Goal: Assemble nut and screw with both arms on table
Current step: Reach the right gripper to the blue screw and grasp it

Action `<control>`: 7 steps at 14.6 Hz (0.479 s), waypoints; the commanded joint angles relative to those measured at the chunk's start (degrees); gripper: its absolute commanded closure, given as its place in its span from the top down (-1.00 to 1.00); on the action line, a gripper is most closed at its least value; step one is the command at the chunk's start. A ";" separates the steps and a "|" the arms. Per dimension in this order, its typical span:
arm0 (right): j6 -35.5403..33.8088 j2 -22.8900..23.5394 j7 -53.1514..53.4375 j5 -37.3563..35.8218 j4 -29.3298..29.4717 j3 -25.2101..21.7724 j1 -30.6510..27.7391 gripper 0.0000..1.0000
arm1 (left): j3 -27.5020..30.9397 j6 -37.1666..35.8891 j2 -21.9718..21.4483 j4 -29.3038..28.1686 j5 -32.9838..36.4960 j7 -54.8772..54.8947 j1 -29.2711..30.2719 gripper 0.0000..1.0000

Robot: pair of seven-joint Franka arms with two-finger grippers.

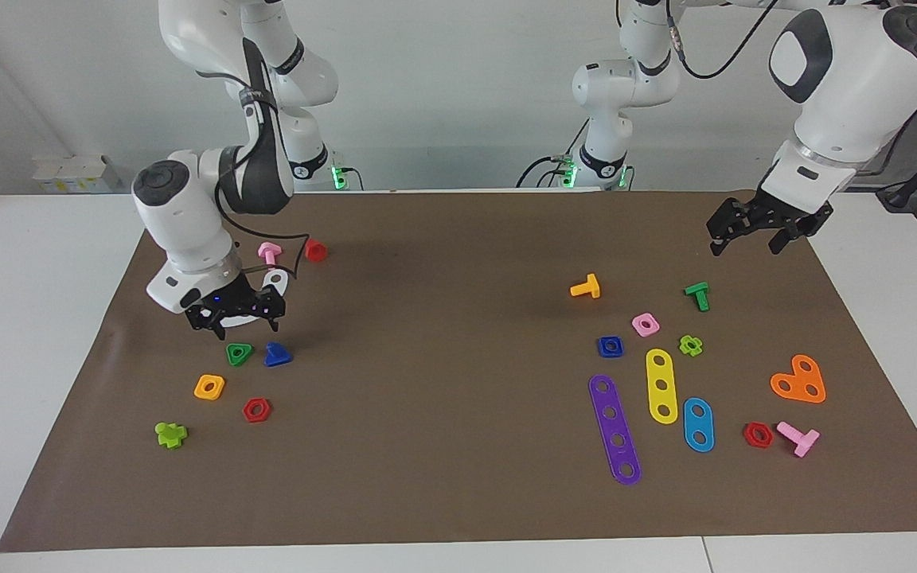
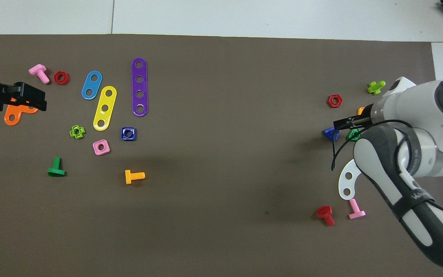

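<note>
Screw (image 1: 276, 355) first: the small dark-blue bolt lies on the brown mat near the right arm's end of the worktop, just beside a green triangular nut (image 1: 239, 353) and nearer the robots than the orange square nut (image 1: 209, 387). Right gripper (image 1: 236, 320) hangs low, over the mat just on the right arm's side of the screw, jaws spread, nothing between them. Left gripper (image 1: 751, 233) hovers over the mat toward the left arm's end, high up, jaws spread too, holding nothing; that arm waits.

Nut (image 1: 610, 346) sits flat in the cluster toward the left arm's end, hole facing up, just beside the pink square nut (image 1: 645, 324) and close to the purple strip (image 1: 614, 429).

My read: the step in hand is the right arm's pickup of the screw. To do it well, the jaws should shift over the screw, straddle the triangular head clear of the green triangular nut, and close squarely so the shaft stays free for threading.

Orientation: the flat head seems to rest on the mat. The shaft, its long axis, I can't make out from either view, so which way it points stays unclear.
</note>
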 commanded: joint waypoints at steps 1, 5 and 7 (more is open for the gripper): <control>6.86 2.32 -1.88 1.17 -2.64 0.16 0.61 0.96 | -0.35 1.29 -2.14 -2.77 -0.09 0.22 0.80 1.00; 7.41 2.42 -2.57 1.17 -3.96 0.16 0.61 0.59 | -0.35 1.29 -2.14 -2.77 -0.09 0.22 0.80 1.00; 7.23 2.15 -3.98 1.17 -4.66 0.16 0.44 0.30 | -0.35 1.29 -2.14 -2.77 -0.09 0.22 0.80 1.00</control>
